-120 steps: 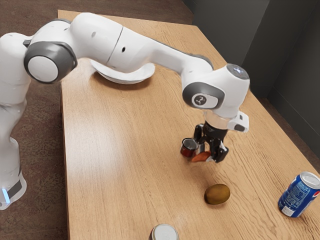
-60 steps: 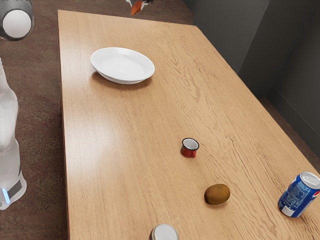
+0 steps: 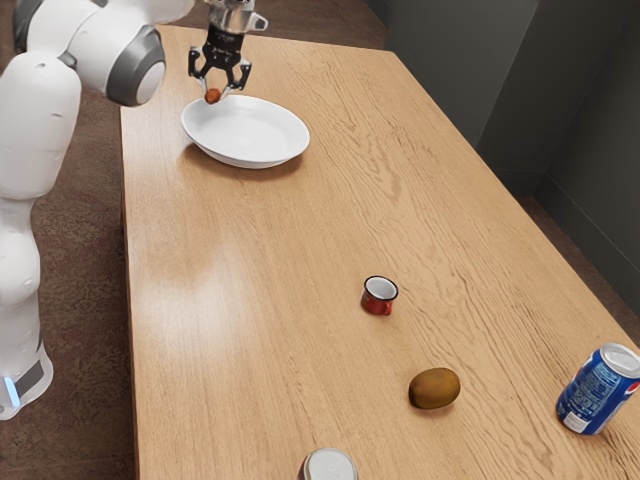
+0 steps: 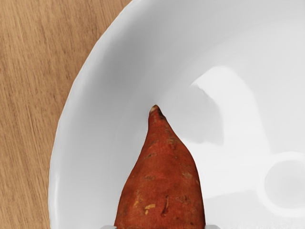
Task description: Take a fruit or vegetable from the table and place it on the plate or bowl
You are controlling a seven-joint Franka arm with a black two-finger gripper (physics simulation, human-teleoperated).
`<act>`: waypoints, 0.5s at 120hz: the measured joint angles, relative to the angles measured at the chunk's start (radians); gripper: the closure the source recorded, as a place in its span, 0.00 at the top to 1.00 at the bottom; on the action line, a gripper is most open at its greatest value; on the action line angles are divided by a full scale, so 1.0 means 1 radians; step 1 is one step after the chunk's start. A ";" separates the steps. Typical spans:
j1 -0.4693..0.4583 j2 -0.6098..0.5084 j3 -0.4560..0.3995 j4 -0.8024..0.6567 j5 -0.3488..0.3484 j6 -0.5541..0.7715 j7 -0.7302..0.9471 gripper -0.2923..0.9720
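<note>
One sweet potato (image 4: pixel 163 186), tip out over plate (image 4: pixel 102 95)

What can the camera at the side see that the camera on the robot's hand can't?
The exterior view adds the white robot arm, its black end effector, a small red metal cup, a brown oval kiwi, a blue soda can and a silver can top. The wrist view adds a close look at the pointed tip and speckled skin of the orange-red sweet potato. Both share that sweet potato, held above the round white plate, and the light wooden table.
</note>
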 joint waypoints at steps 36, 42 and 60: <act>0.007 0.026 -0.018 -0.019 -0.035 0.029 0.061 0.33; 0.008 0.027 -0.029 -0.018 -0.040 0.042 0.068 0.33; 0.054 0.034 -0.096 -0.011 -0.050 0.097 0.089 0.34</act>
